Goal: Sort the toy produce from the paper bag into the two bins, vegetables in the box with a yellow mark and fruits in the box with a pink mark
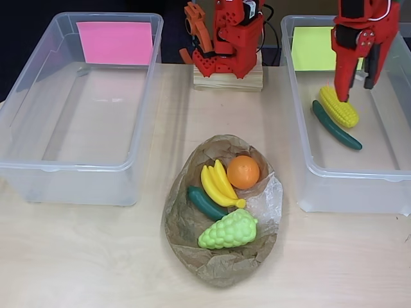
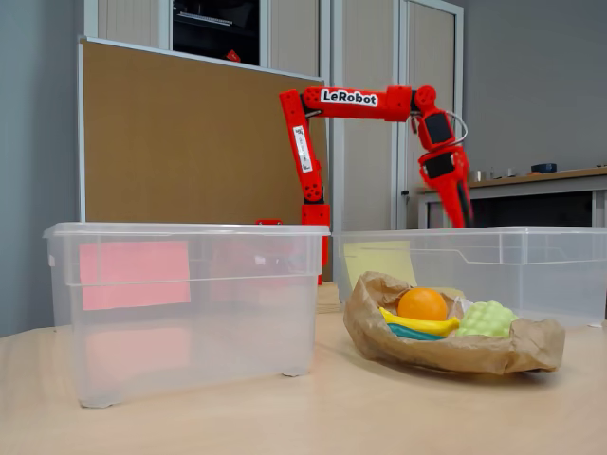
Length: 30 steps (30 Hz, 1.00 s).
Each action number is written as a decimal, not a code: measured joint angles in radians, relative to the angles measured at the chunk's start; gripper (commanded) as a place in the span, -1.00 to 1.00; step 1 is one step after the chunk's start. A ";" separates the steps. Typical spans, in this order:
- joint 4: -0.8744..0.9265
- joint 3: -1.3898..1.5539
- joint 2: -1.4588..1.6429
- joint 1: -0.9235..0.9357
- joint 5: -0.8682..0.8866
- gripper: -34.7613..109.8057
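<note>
The pink-marked bin (image 1: 38,128) was left free; the yellow-marked bin (image 1: 385,173) was partly occupied by corn (image 1: 340,108) and cucumber (image 1: 336,126).

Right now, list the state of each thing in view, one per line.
gripper: over the yellow-marked bin, empty, jaws slightly apart
corn: in yellow-marked bin
cucumber: lying beside corn
pink-marked bin: empty
paper bag: open, holding orange, bananas, grapes, a dark green vegetable
</note>
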 measured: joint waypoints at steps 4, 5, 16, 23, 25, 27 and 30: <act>0.048 -0.307 -0.098 0.114 -0.445 -0.32; 0.049 -0.360 -0.103 0.143 -0.549 -0.32; -0.064 -0.357 -0.114 0.615 -0.831 -0.19; -0.012 -0.325 -0.313 0.804 -0.262 -0.18; -0.028 -0.325 -0.365 0.816 -0.067 -0.18; -0.078 -0.325 -0.437 0.813 0.075 -0.18; -0.140 -0.354 -0.526 0.807 0.195 -0.19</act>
